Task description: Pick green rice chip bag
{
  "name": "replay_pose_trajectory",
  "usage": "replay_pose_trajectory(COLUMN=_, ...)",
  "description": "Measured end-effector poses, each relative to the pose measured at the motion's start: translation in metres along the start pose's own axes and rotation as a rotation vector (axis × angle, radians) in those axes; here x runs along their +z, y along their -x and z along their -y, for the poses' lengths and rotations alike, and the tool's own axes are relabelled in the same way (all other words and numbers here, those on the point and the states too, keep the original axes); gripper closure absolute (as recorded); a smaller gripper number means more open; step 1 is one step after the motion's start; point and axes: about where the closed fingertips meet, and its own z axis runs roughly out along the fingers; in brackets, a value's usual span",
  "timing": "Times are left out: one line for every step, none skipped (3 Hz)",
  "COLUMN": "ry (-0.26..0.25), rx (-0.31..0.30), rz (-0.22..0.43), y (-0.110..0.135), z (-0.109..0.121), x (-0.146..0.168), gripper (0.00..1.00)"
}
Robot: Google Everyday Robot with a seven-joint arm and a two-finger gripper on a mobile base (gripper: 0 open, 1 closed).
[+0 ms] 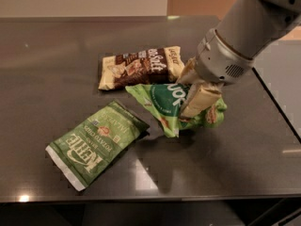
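The green rice chip bag [162, 102] is light green with a dark-green circle and white lettering. It is crumpled and tilted at the middle right of the dark table [51, 65], and a shadow lies under it. My gripper [193, 89] comes down from the upper right. Its cream fingers [198, 100] are opening over the bag's right half and hide part of the lettering. The bag's right end looks raised off the table, while its left corner points down toward the surface.
A brown-and-cream bag [138, 67] lies just behind the green bag, close to my gripper. A flat olive-green Kettle chip bag [96, 142] lies at the front left. The table's front edge [141, 197] and right edge [282, 117] are near.
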Motion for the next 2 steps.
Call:
replay_pose_trajectory(ry=-0.002, rx=-0.002, rz=0.000, y=0.0012, z=0.0003, x=0.0003, gripper=0.00)
replay_pose_trajectory(ry=-0.003, rx=-0.002, rz=0.000, y=0.0013, z=0.0003, x=0.0003, gripper=0.00)
